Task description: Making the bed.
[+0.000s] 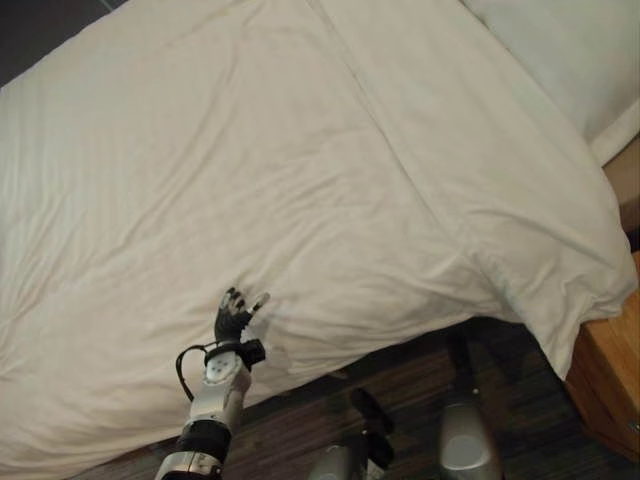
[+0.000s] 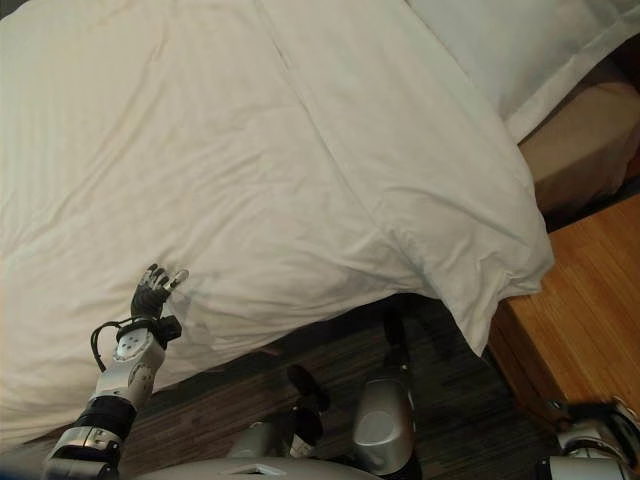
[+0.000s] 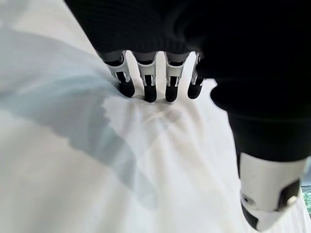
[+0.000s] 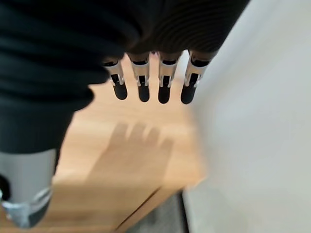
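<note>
Broadly, the bed is seen largely covered: a white duvet point(image 1: 300, 180) is spread over the mattress and hangs over the near edge above the dark floor point(image 1: 400, 400). At the left, the left hand point(image 1: 236, 312) is laid on the duvet close to that near edge, with its fingers point(image 3: 148, 82) held straight and apart and their dark tips pressed against the cloth; nothing is gripped. Shallow creases are seen fanning out across the cover around and beyond the hand, so the surface is judged not yet smooth. Further right, a long fold line runs across the duvet alongside the head of the bed, where a white pillow point(image 2: 510, 50) is set at the far right corner. The duvet's right-hand corner is seen drooping past the bed's side beside a wooden bedside surface point(image 2: 590, 300). At the far right, the right hand point(image 4: 150, 73) is held over that wooden surface, next to a white wall, its fingers straight and spread and nothing held. The spreading is judged mostly done; the smoothing of creases and the squaring of the right corner appear to be left.
</note>
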{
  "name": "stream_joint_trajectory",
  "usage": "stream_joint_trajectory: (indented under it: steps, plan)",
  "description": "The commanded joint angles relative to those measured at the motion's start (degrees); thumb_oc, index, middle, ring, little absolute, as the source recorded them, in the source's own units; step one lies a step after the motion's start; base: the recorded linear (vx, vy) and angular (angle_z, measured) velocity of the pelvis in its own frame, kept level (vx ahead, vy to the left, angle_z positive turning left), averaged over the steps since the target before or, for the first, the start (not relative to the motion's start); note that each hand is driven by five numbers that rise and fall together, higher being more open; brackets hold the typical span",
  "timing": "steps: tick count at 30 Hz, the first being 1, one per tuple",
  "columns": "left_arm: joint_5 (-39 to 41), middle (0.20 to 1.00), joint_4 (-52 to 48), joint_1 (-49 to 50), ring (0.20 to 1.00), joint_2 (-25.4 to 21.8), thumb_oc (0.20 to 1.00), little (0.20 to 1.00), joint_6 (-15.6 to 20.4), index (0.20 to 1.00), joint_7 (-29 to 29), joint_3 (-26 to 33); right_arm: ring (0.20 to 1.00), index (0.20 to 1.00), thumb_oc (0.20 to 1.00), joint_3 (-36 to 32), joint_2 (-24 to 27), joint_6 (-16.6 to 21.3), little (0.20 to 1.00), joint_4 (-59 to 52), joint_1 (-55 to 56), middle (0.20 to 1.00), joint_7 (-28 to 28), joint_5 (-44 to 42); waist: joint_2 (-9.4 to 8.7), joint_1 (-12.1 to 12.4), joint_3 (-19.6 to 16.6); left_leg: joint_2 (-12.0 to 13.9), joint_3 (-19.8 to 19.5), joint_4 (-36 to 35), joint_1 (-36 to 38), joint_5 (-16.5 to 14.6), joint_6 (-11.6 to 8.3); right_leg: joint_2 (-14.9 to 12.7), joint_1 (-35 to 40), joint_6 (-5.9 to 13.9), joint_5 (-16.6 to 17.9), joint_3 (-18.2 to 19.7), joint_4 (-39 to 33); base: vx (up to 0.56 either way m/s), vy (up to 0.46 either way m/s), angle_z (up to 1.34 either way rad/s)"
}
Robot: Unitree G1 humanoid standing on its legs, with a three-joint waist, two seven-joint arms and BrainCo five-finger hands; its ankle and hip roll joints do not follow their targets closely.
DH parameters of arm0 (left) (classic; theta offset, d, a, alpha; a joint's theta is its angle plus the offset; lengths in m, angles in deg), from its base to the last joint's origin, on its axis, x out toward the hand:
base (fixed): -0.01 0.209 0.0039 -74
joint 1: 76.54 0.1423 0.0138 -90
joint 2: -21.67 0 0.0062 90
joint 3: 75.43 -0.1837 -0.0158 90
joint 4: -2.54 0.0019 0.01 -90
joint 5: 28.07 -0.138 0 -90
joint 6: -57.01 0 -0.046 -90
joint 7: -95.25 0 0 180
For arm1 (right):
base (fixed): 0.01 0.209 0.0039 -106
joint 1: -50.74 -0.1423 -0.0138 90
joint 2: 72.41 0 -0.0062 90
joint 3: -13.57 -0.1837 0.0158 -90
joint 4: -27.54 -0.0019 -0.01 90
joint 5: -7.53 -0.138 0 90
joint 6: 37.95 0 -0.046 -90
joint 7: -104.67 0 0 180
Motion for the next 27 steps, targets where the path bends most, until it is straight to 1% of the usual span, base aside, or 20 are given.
stream_joint_trajectory:
  steps: [1,2,3,4,5,6,7,9,10,11,12,14,15,16,17,18,21,23,26,27]
  plan:
    - [-0.7,1.000,-1.3,-0.3,1.000,-2.5,1.000,1.000,3.4,1.000,0.0,1.6,1.000,1.000,1.000,1.9,2.4,0.8,1.000,-8.7,-1.5,1.000,4.7,1.7,-4.26,1.0,-6.6,7.3,-4.3,2.3,3.0,1.2,-6.58,-4.0,-3.5,4.33,-2.0,-1.3,3.0,0.13,-0.010,-0.01]
    - [-1.0,1.000,-2.6,0.2,1.000,-2.8,1.000,1.000,3.5,1.000,-0.1,2.3,1.000,1.000,1.000,0.6,4.7,1.5,1.000,-17.5,-2.0,1.000,6.0,1.7,-4.81,0.8,-7.0,7.5,-4.1,2.1,3.8,0.8,-6.71,-3.9,-3.0,4.59,-2.2,-1.5,2.9,0.11,-0.009,0.00]
    - [-1.4,1.000,-3.4,0.7,1.000,-2.5,1.000,1.000,3.2,1.000,-0.1,3.0,1.000,1.000,1.000,-0.4,5.4,1.6,1.000,-24.6,-1.2,1.000,6.4,2.7,-5.20,0.7,-7.2,7.7,-4.0,2.0,4.4,0.7,-6.69,-3.8,-2.6,4.57,-2.2,-1.5,2.9,0.10,-0.008,-0.05]
    - [-1.9,1.000,-3.9,0.7,1.000,-2.3,1.000,1.000,3.0,1.000,-0.3,3.2,0.853,0.853,0.853,-1.1,5.7,2.2,0.853,-30.9,-0.9,0.853,6.4,2.9,-5.60,0.6,-7.5,7.9,-3.7,1.9,4.9,0.6,-6.71,-3.6,-2.4,4.60,-2.2,-1.5,2.9,0.07,-0.023,-0.01]
    - [-2.9,1.000,-3.8,0.6,1.000,-1.9,1.000,1.000,2.6,1.000,-0.4,3.4,0.200,0.200,0.200,-1.8,5.2,3.1,0.200,-35.7,-0.5,0.200,5.9,1.9,-6.00,0.6,-7.7,8.0,-3.7,1.9,5.3,0.4,-6.67,-3.3,-2.1,4.53,-2.3,-1.5,2.9,0.05,-0.041,-0.04]
    - [-3.8,1.000,-4.0,0.2,1.000,-1.6,1.000,1.000,1.9,1.000,-0.6,3.0,0.200,0.200,0.200,-2.9,2.2,5.3,0.200,-42.3,-0.5,0.200,5.8,-3.9,-6.63,0.9,-8.2,8.4,-3.5,1.7,5.6,0.6,-6.62,-3.0,-2.0,4.31,-2.1,-1.7,2.9,0.07,-0.052,0.02]
    - [-4.4,1.000,-4.2,0.2,1.000,-1.2,1.000,1.000,1.8,1.000,-0.6,2.8,0.200,0.200,0.200,-3.5,0.3,7.0,0.200,-44.8,-0.9,0.200,5.7,-8.0,-6.94,1.3,-8.5,8.5,-3.5,1.7,6.0,0.1,-6.56,-2.9,-1.5,4.39,-2.4,-1.9,2.9,0.05,-0.071,-0.03]
    - [-4.8,1.000,-4.9,0.2,1.000,-1.2,1.000,1.000,1.3,1.000,-0.4,2.4,0.200,0.200,0.200,-4.6,-5.3,12.7,0.200,-50.3,-3.2,0.200,4.8,-22.2,-7.80,2.2,-8.8,9.0,-3.5,1.7,6.2,0.1,-6.47,-2.6,-1.1,4.21,-2.4,-1.9,2.9,0.04,-0.059,-0.05]
    - [-4.5,1.000,-5.4,0.0,1.000,-1.5,1.000,1.000,0.9,1.000,-0.2,2.7,0.200,0.200,0.200,-4.9,-8.2,15.5,0.200,-51.9,-4.5,0.200,3.6,-29.6,-8.10,2.6,-8.8,9.2,-3.5,1.7,6.2,0.1,-6.49,-2.4,-1.1,4.13,-2.5,-2.1,2.9,0.04,-0.052,-0.01]
    - [-3.8,1.000,-5.5,0.3,1.000,-1.8,1.000,1.000,0.8,1.000,-0.2,3.1,0.200,0.200,0.200,-5.6,-12.3,19.3,0.200,-53.7,-6.5,0.200,0.7,-39.8,-8.25,3.2,-8.8,9.3,-3.6,1.6,6.2,0.2,-6.47,-2.2,-1.1,4.02,-2.4,-2.1,2.9,0.01,-0.063,0.03]
    - [-3.8,1.000,-5.5,0.6,1.000,-2.0,1.000,1.000,0.3,1.000,0.3,3.2,0.200,0.200,0.200,-6.2,-15.1,21.7,0.200,-55.1,-7.6,0.200,-1.5,-45.6,-8.53,3.6,-8.5,9.4,-3.6,1.5,6.1,0.6,-6.43,-2.1,-1.3,3.77,-2.3,-2.1,3.0,0.03,-0.045,0.06]
    - [-3.0,1.000,-5.4,2.8,1.000,-1.0,1.000,1.000,0.2,1.000,1.2,3.4,0.200,0.200,0.200,-7.6,-20.4,27.0,0.200,-58.2,-10.5,0.200,-4.7,-56.9,-8.11,4.8,-8.3,9.5,-4.0,1.5,6.1,0.5,-6.58,-2.0,-1.0,3.65,-2.7,-2.3,2.9,0.02,-0.019,0.00]
    - [-2.9,1.000,-5.4,2.9,1.000,-1.1,1.000,1.000,0.2,1.000,1.3,3.4,0.200,0.200,0.200,-7.6,-20.5,27.2,0.200,-58.2,-10.4,0.200,-4.9,-57.1,-8.25,4.7,-8.4,9.5,-4.0,1.4,5.9,0.9,-6.55,-2.0,-1.4,3.45,-2.3,-2.3,2.9,0.04,-0.025,-0.02]
    - [-2.0,1.000,-5.6,5.2,1.000,0.0,1.000,1.000,0.3,1.000,2.2,3.9,0.200,0.200,0.200,-9.2,-23.3,30.6,0.200,-60.9,-12.4,0.200,-6.0,-63.3,-7.54,5.5,-8.1,9.5,-4.3,1.5,5.9,0.6,-6.78,-2.0,-1.2,3.53,-2.7,-2.5,2.8,0.00,-0.024,0.14]
    - [-1.5,1.000,-5.6,6.1,1.000,0.2,1.000,1.000,0.5,1.000,2.7,3.8,0.200,0.200,0.200,-8.9,-24.2,32.7,0.200,-60.6,-13.9,0.200,-6.7,-65.8,-7.31,5.9,-8.2,9.6,-4.5,1.4,5.4,1.3,-6.91,-2.0,-1.7,3.32,-2.4,-2.6,2.8,0.02,-0.017,0.17]
    - [-0.9,1.000,-5.6,6.8,1.000,0.3,1.000,1.000,1.0,1.000,2.9,3.7,0.200,0.200,0.200,-9.0,-24.4,33.8,0.200,-60.6,-15.6,0.200,-6.6,-67.7,-6.99,6.3,-8.0,9.5,-4.5,1.3,5.2,1.4,-7.03,-2.0,-1.8,3.31,-2.3,-2.6,2.7,-0.05,-0.017,0.19]
    - [1.2,1.000,-5.0,6.3,1.000,0.8,1.000,1.000,2.4,1.000,2.4,3.3,0.200,0.200,0.200,-9.4,-28.3,37.7,0.200,-61.3,-21.9,0.200,-8.0,-74.7,-4.81,7.3,-5.4,9.0,-5.0,1.3,2.9,2.4,-7.35,-2.2,-4.8,3.57,-1.5,-1.6,3.4,-0.10,-0.001,0.03]
    - [2.5,1.000,-3.8,5.9,1.000,0.7,1.000,1.000,3.3,1.000,2.3,2.7,0.200,0.200,0.200,-10.2,-30.4,41.1,0.200,-59.7,-25.7,0.200,-7.2,-77.5,-3.37,7.9,-5.0,8.5,-5.1,1.2,1.3,2.8,-7.39,-2.5,-6.2,3.68,-1.1,-1.3,3.2,-0.03,0.003,0.00]
    - [4.8,1.000,-3.7,6.3,1.000,0.1,1.000,1.000,4.6,1.000,2.9,2.5,0.200,0.200,0.200,-10.6,-30.2,43.2,0.200,-55.3,-30.2,0.200,-6.0,-79.7,-0.77,8.9,-4.1,8.4,-5.0,1.2,-0.3,3.3,-7.68,-2.8,-7.4,3.90,-0.9,-1.1,2.4,-0.01,0.008,0.02]
    - [5.3,1.000,-3.5,5.9,1.000,-0.2,1.000,1.000,4.9,1.000,3.0,2.2,0.200,0.200,0.200,-10.3,-30.2,42.8,0.200,-53.2,-31.2,0.200,-6.1,-80.1,0.18,9.1,-3.5,8.3,-5.0,1.2,-0.9,3.5,-7.79,-3.0,-8.1,3.97,-0.8,-1.1,2.5,-0.05,0.009,-0.05]
